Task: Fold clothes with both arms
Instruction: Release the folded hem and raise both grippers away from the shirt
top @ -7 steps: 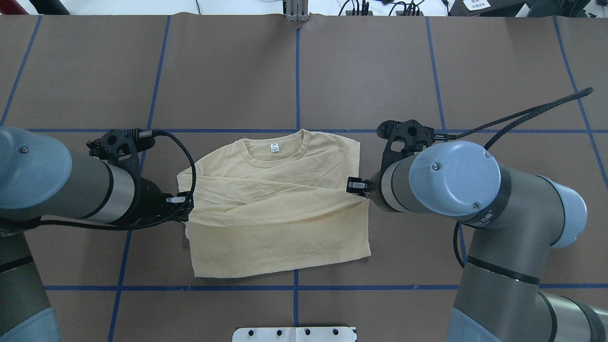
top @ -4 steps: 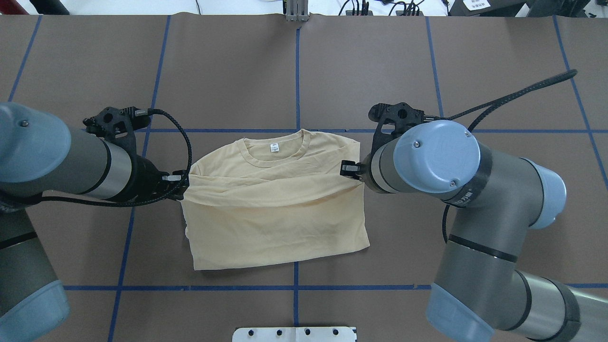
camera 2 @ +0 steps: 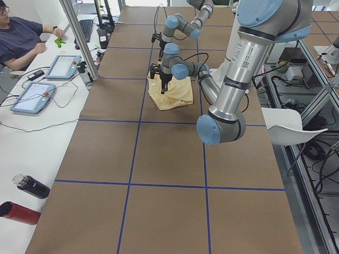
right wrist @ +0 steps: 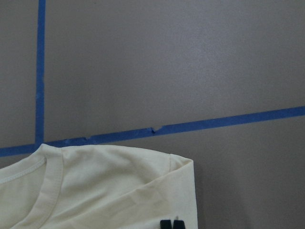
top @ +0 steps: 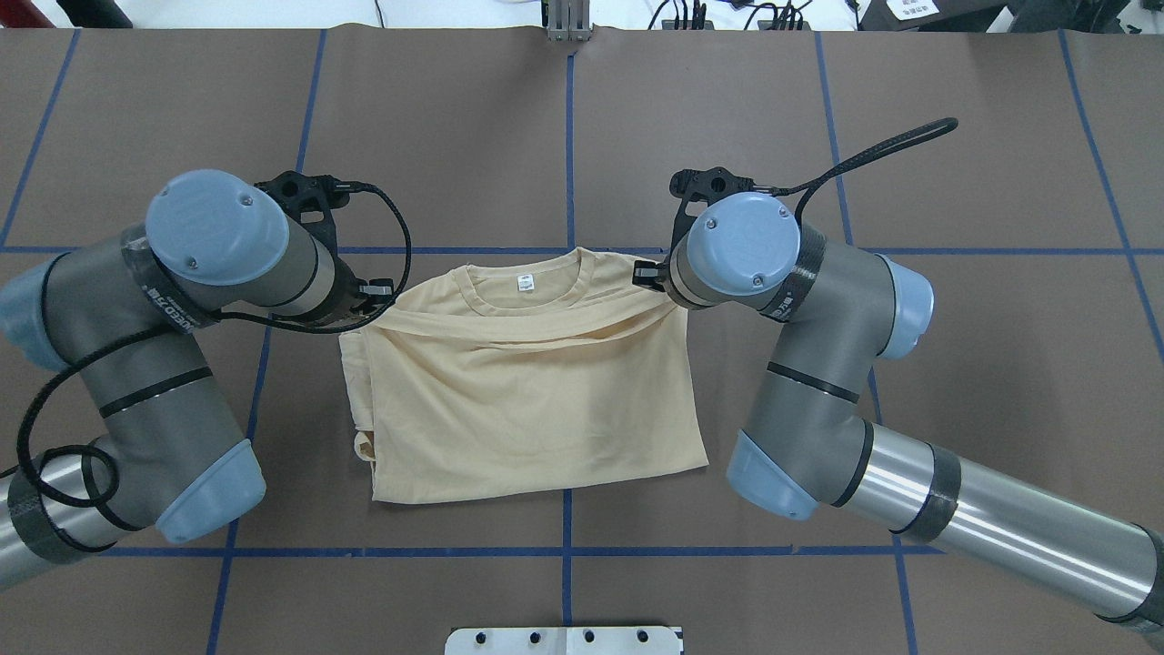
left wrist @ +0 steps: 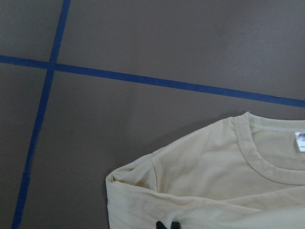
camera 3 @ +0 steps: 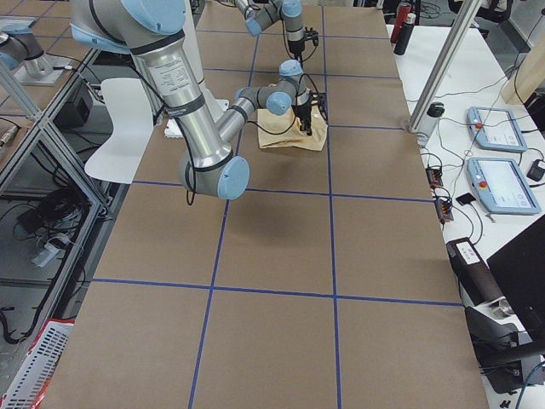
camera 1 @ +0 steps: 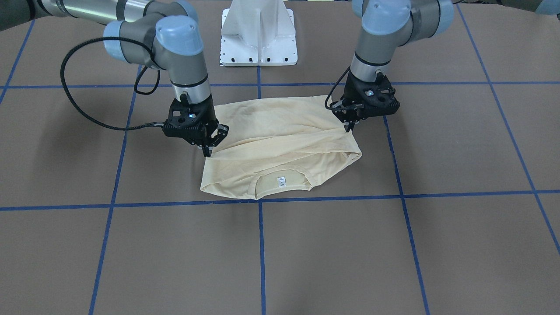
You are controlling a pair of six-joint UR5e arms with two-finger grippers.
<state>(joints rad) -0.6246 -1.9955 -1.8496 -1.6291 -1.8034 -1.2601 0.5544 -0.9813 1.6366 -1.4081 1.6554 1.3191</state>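
Note:
The pale cream-yellow T-shirt (top: 527,400) lies flat in the middle of the table, collar and white neck label (top: 525,282) at the far side. Its near half is folded over towards the collar. My left gripper (top: 368,296) is shut on the left end of the folded edge, by the left shoulder. My right gripper (top: 647,273) is shut on the right end, by the right shoulder. In the front-facing view the shirt (camera 1: 280,140) hangs between the left gripper (camera 1: 350,127) and the right gripper (camera 1: 206,151). The wrist views show the shoulders (left wrist: 143,176) (right wrist: 176,167) and closed fingertips. The print is hidden.
Brown table cover with blue tape lines (top: 568,164). The white pedestal base (camera 1: 259,35) stands at the robot's side of the table. A metal post (top: 568,23) stands at the far edge. The operators' desk with tablets (camera 2: 32,95) and bottles (camera 2: 26,198) runs along the far side.
Both grippers have moved away from the robot towards the collar, carrying the shirt's folded edge with them. The top layer now reaches almost to the neckline.

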